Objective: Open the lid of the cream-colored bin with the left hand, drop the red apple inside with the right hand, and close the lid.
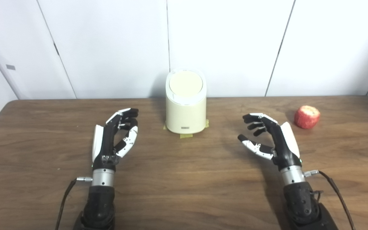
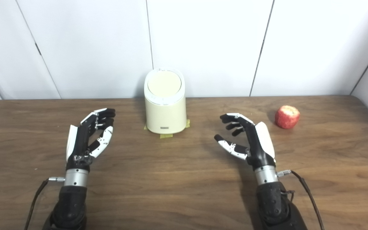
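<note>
Left eye view: both hands, left hand (image 1: 115,137) and right hand (image 1: 272,139), fingers spread, empty

Brown wooden table (image 1: 184,179) before white wall panels (image 1: 113,41).

No legible text (bin (image 1: 186,111) label blurred)

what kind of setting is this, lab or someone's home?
Likely a lab test cell: bare white wall panels, a wooden table holding only a cream-colored bin taped in place and a red apple.
</note>
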`<state>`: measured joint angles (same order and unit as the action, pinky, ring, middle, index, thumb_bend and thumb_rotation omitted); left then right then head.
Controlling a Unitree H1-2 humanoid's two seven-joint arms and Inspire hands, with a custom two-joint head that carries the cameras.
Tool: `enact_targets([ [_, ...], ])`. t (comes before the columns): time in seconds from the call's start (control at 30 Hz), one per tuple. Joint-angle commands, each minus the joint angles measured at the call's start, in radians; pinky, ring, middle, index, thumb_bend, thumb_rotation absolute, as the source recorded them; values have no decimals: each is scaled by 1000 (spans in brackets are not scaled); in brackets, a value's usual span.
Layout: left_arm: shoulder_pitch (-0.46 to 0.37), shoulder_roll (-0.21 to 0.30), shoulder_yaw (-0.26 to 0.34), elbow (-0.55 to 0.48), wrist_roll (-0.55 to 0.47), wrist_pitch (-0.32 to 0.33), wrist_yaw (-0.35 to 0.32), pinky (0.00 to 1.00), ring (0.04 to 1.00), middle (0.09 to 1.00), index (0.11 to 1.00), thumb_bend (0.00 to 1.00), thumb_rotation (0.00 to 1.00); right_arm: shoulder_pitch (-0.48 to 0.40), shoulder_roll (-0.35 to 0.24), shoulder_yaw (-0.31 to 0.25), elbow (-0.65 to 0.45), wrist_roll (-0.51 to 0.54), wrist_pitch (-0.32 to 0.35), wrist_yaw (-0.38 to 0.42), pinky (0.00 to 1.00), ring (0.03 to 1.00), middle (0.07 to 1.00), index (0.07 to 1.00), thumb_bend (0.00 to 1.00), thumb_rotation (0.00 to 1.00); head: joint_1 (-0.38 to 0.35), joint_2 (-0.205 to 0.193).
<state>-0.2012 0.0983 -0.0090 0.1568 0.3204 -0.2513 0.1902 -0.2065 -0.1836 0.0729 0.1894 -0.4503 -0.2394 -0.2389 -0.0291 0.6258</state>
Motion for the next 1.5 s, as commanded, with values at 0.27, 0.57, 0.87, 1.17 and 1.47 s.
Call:
enact_targets([
  [0.27,16,21,2,7,12,-20,7,598,680,709,703,220,387,-11,-4,-1,-10,-4,-13,-1,481,609,664,662,298,266,-1,0],
  [0.57,13,26,2,14,23,-31,14,599,680,707,700,224,397,-14,-2,0,-2,1,-20,-1,471,597,660,662,299,270,-7,-3],
  [0.87,-10,27,-5,-90,7,-53,-6,630,710,735,724,382,865,-11,3,5,1,-9,-26,-10,486,615,665,665,303,279,-22,-5],
  [1.17,-136,39,-30,-224,162,65,-21,706,787,791,774,545,973,-8,7,4,-6,5,-18,-1,484,615,666,672,300,297,-22,-3],
  [1.47,-308,86,-150,-289,463,248,-146,932,960,901,900,635,996,-10,8,7,0,-4,-17,-7,506,629,675,669,299,321,-21,-5],
])
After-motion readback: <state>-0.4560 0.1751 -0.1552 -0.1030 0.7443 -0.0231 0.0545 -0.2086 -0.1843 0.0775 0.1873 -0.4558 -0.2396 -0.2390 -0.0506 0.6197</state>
